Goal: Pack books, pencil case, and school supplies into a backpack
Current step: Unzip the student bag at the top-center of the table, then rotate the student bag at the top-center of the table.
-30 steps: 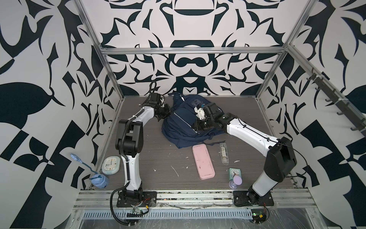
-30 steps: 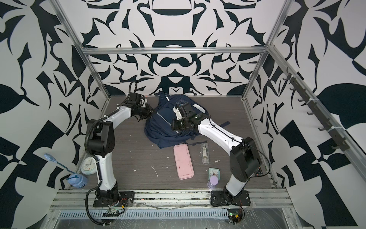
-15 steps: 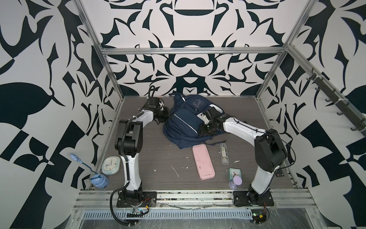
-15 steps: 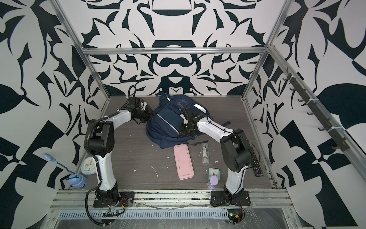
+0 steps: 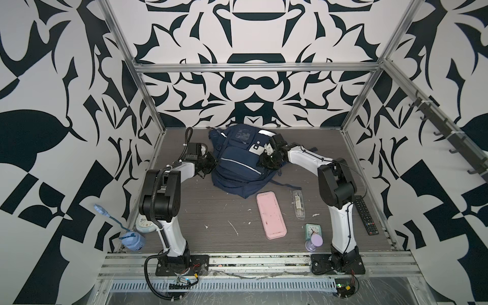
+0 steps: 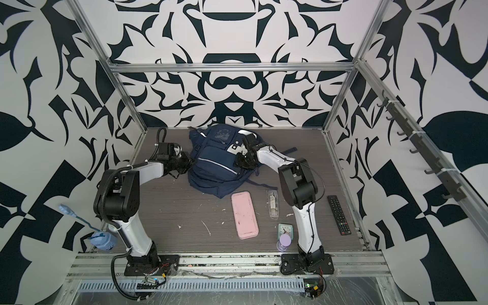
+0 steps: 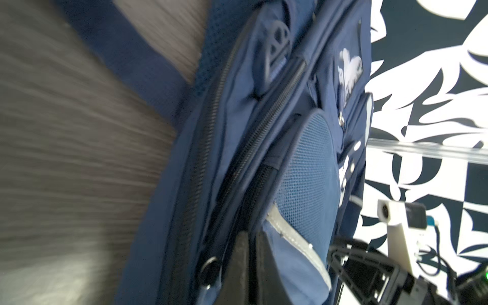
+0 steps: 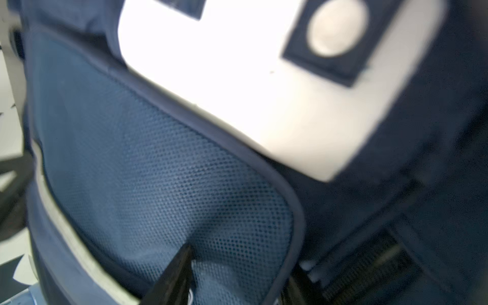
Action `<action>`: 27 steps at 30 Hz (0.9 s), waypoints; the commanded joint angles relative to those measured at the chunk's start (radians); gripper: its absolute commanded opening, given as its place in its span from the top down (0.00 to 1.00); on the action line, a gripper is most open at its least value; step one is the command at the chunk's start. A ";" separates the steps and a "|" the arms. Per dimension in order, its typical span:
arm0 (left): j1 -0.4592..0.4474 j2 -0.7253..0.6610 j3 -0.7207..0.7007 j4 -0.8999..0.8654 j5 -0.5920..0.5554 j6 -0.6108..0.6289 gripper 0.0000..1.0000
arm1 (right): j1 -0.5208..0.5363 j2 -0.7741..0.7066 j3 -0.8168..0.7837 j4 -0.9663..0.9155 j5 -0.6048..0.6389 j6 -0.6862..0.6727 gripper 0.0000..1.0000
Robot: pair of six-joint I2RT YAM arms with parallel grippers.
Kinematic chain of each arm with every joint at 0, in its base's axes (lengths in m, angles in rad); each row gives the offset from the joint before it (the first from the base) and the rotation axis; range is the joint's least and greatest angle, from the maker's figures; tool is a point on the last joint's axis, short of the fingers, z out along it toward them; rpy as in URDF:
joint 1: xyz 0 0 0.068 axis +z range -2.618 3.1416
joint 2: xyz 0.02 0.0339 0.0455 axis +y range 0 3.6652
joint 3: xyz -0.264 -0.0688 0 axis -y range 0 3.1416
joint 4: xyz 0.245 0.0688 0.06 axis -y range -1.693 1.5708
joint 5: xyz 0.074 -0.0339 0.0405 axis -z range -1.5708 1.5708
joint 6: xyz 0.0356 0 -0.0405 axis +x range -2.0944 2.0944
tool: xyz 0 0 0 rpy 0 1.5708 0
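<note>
Backpack (image 5: pixel 237 163) far middle of worktop (image 5: pixel 211 211): looks soft, floppy, likely sags when pulled. Best you grab thick zip edge (image 7: pixel 200 148). Left hand (image 5: pixel 208 165) pressed shut at its left side; right hand (image 5: pixel 266 159) apart over mesh pocket (image 8: pixel 158 184).

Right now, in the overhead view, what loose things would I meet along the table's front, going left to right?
light-blue gadget → pink pencil case → clear supplies packet → mint-green clock → black remote
</note>
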 commanded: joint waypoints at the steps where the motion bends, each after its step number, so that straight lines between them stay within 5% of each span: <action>1: -0.044 -0.029 -0.054 0.018 0.086 -0.045 1.00 | 0.014 0.078 0.198 0.041 -0.085 -0.036 0.46; 7: -0.091 -0.068 -0.069 0.036 0.124 -0.046 0.85 | 0.014 0.119 0.355 -0.101 -0.067 -0.130 0.45; 14: -0.094 -0.093 -0.042 -0.017 0.142 0.008 0.52 | 0.038 -0.121 0.034 -0.073 0.045 -0.157 0.42; 21: -0.110 -0.066 -0.056 -0.008 0.148 0.002 0.49 | 0.102 -0.239 -0.109 -0.019 0.130 -0.167 0.40; 27: -0.122 -0.084 -0.084 0.017 0.187 0.000 0.59 | 0.061 -0.130 0.001 -0.034 0.078 -0.183 0.39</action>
